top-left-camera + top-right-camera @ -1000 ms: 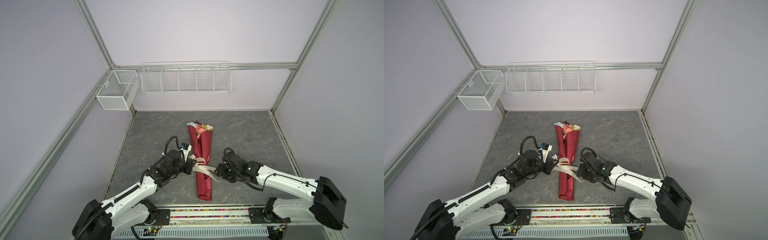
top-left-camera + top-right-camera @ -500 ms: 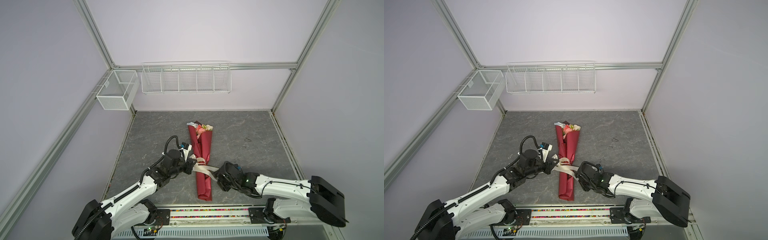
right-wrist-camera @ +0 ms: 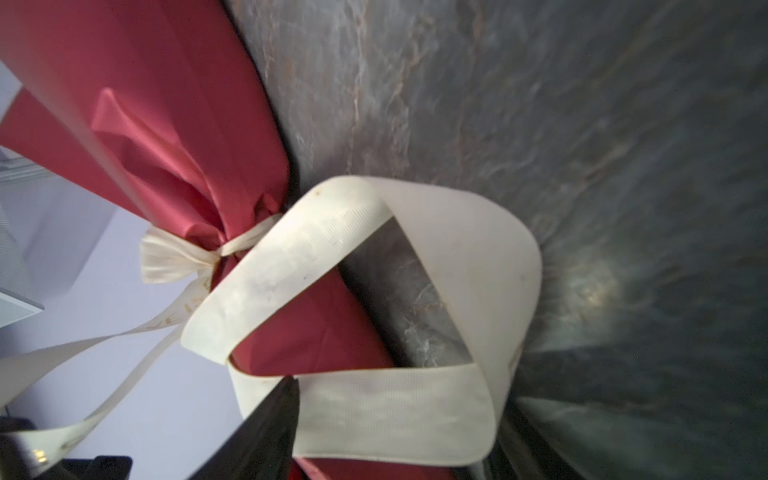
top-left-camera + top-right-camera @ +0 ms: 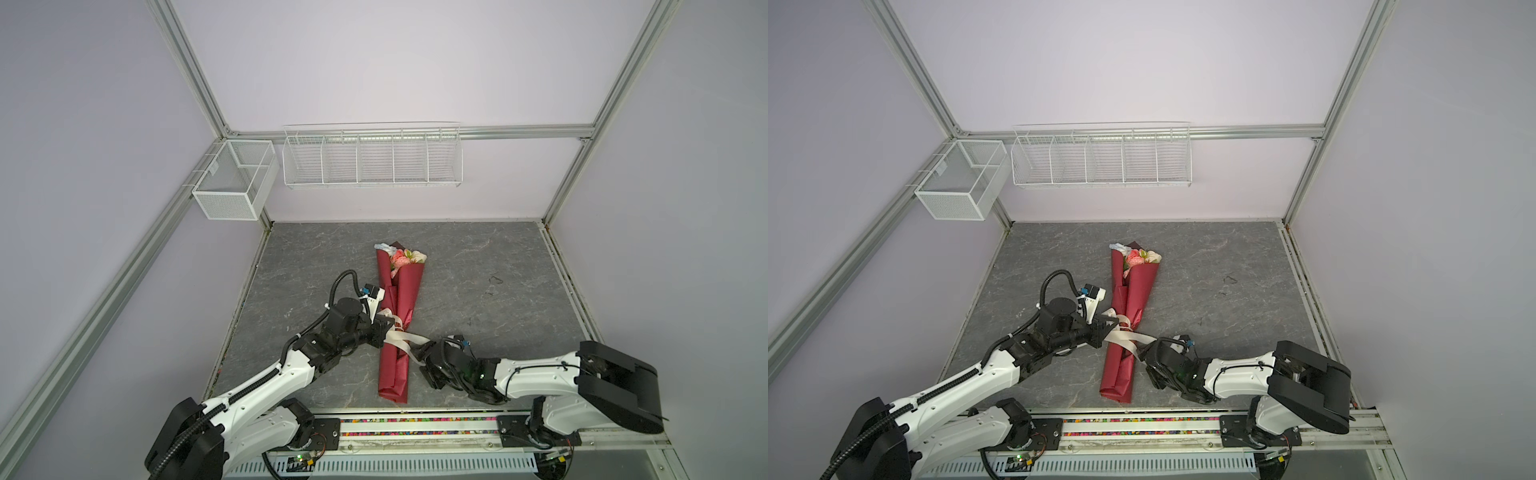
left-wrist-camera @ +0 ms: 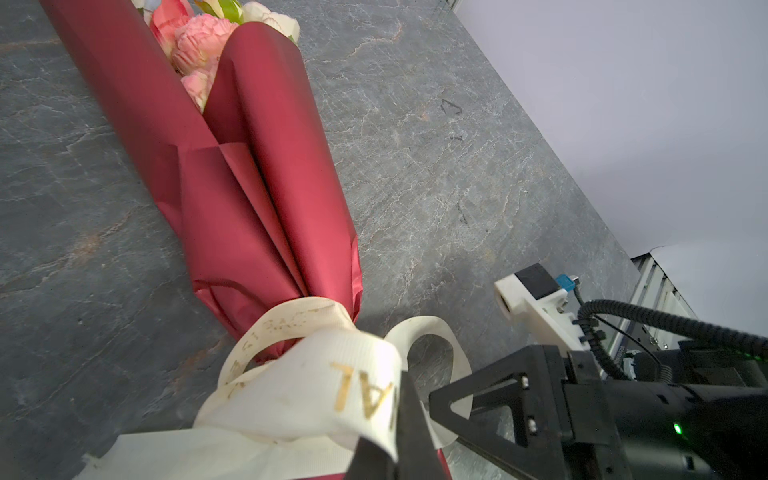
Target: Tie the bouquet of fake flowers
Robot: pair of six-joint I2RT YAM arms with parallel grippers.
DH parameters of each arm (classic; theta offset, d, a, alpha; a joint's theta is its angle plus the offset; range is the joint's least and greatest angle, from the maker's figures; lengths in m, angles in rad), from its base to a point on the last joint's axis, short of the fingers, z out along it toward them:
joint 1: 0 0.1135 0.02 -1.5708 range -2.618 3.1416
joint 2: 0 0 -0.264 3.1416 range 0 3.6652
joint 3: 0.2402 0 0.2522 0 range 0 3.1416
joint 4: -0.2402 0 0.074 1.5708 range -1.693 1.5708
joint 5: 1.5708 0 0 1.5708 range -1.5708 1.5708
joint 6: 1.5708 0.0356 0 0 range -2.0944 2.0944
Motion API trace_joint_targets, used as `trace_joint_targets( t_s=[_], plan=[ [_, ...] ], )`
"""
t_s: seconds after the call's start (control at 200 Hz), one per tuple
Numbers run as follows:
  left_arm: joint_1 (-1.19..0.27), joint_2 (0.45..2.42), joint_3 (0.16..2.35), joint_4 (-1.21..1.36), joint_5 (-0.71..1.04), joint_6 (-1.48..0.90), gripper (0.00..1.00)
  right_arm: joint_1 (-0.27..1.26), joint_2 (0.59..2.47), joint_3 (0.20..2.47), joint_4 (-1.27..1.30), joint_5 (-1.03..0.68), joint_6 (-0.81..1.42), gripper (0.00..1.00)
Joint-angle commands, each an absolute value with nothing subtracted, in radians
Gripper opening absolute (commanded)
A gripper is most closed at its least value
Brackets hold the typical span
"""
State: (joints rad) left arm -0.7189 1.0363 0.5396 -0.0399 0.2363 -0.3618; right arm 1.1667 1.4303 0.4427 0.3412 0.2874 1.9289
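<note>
Surface: grey marbled slab tabletop [image 4: 478,257], pale lilac walls [image 4: 374,62]. White wire shelf rack [image 4: 374,158] on the back wall, upper centre; white mesh basket [image 4: 232,187] at upper left.

Bouquet of fake flowers [image 4: 405,286]: pink and cream heads in a dark-red paper cone, lying flat mid-frame in both top views, heads toward the back wall. Cream printed ribbon [image 4: 401,334] knotted round its waist.

Left gripper [image 4: 384,328] pinched on a ribbon tail. Right gripper [image 4: 419,351]: jaws apart, a ribbon loop across the gap.

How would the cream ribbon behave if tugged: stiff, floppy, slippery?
Probably floppy: the ribbon curls into a soft loop and sags over the bouquet. Likely light, being thin and flat. Its ribbed weave may resist slipping where the left tool pinches it.
</note>
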Motion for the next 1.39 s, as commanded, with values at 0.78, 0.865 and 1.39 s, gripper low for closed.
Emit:
trace_joint_targets(
  t_s=[0.78,0.865,1.39],
  plan=[
    [-0.715,0.984,0.549,-0.116,0.181,-0.353,0.00,0.896,1.315,1.264,-0.838,0.213,0.541,0.06],
    [-0.715,0.985,0.551,-0.118,0.184,-0.351,0.00,0.896,1.398,1.343,-0.949,0.202,0.342,0.06],
    [-0.715,0.917,0.494,-0.128,0.153,-0.382,0.00,0.938,1.625,1.519,-1.319,0.388,0.026,0.08]
  ],
)
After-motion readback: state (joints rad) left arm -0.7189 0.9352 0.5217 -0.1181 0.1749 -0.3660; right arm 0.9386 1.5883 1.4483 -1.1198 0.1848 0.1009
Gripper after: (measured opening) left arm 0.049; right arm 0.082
